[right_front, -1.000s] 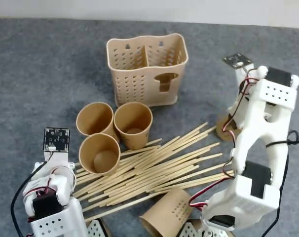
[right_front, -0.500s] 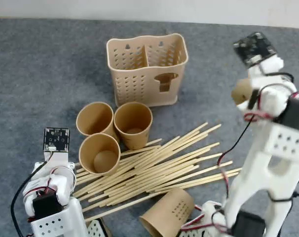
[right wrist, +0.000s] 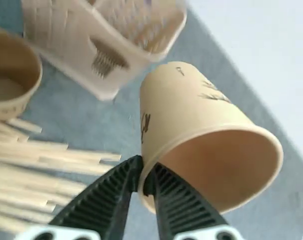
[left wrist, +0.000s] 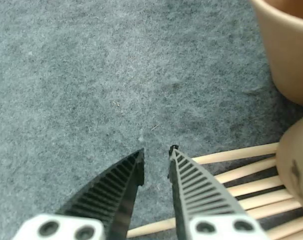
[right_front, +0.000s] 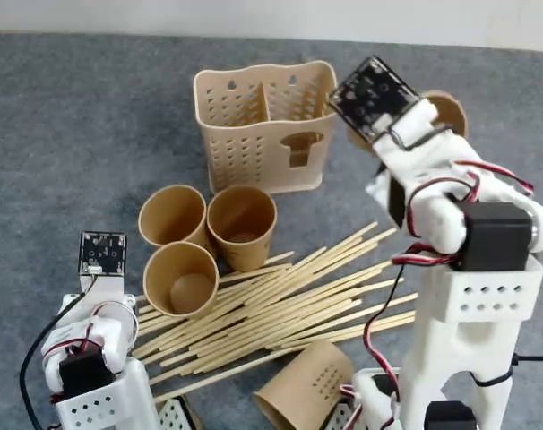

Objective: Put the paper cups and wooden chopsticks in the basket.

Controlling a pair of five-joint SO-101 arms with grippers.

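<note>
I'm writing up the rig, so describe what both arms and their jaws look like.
Both the left arm and the right arm are boxy white plastic, with rows of small holes and black motors set in. Red and black wires loop along them. Each wrist carries a small black circuit board. The jaws are black, pointed and ribbed, on white bases.

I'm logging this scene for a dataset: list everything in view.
Table: 1, grey, under everything.
Basket: 1, beige, far middle.
Upright cups: 3, brown, clustered before basket.
Chopsticks: pile, uncounted, pale wood, mid-table.
Tipped cup: 1, brown, on its side at the pile's near edge.
Held cup: 1, brown, aloft beside basket.
Left gripper: 1, black, open, low over table beside chopsticks.
Right gripper: 1, black, shut on held cup.
</note>
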